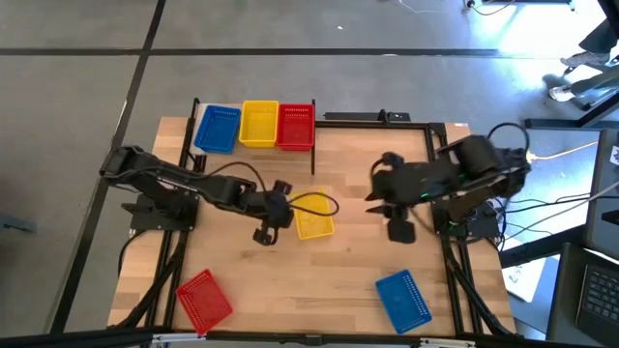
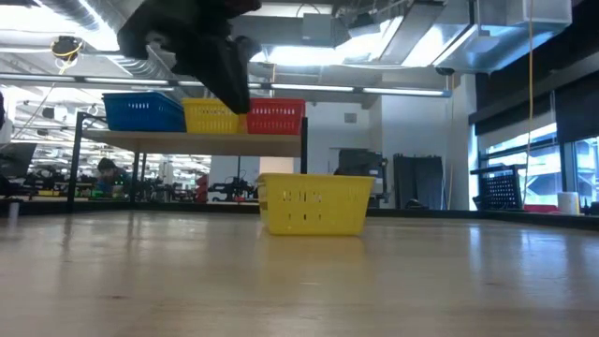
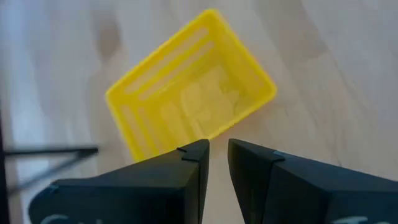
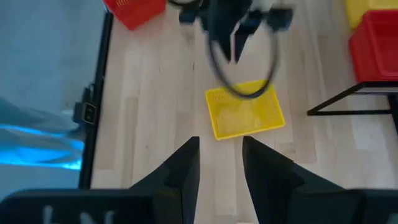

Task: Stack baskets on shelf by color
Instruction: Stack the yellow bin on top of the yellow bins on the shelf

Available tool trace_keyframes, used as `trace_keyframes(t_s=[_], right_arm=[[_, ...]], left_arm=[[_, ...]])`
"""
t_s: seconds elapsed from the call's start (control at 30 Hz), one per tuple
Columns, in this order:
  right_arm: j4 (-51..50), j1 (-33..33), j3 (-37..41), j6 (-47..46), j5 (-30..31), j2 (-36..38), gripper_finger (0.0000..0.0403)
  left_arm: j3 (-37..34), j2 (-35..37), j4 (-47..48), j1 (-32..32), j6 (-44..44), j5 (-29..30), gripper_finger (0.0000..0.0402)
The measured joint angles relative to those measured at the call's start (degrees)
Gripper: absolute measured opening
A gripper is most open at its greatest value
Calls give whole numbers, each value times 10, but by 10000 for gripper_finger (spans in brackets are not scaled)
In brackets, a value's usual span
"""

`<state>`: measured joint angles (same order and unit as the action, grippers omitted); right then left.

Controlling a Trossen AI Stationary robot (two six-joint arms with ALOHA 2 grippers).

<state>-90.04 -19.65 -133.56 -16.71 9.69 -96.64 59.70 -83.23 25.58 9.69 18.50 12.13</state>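
Observation:
A yellow basket [image 1: 312, 221] [image 2: 314, 203] [image 3: 189, 102] [image 4: 245, 117] stands upright on its base at the table's middle. My left gripper [image 1: 274, 220] [image 3: 218, 149] [image 2: 234, 89] hovers above the table just left of it, with a narrow gap between the fingers and nothing in them. My right gripper [image 1: 370, 200] [image 4: 221, 146] is open and is in motion at the basket's right, raised. The shelf [image 2: 187, 142] at the far edge carries blue [image 1: 217, 128], yellow [image 1: 258, 124] and red [image 1: 296, 126] baskets side by side. A red basket [image 1: 203, 298] and a blue basket [image 1: 401, 298] lie near the near edge.
The shelf's black posts [image 1: 313, 159] stand far of the middle basket. A looped black cable [image 1: 324, 203] from the left arm hangs over the yellow basket. Bare wood lies between the near baskets. Black frame rails [image 1: 440, 242] border the table's sides.

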Motion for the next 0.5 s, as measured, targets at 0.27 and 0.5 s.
trace_keyframes(t_s=[0.27,0.5], right_arm=[[0,-1,0,5,18,51,117],[0,-1,0,23,18,64,117]], left_arm=[[0,-55,-38,0,161,-15,53],[0,-101,-42,0,226,-10,53]])
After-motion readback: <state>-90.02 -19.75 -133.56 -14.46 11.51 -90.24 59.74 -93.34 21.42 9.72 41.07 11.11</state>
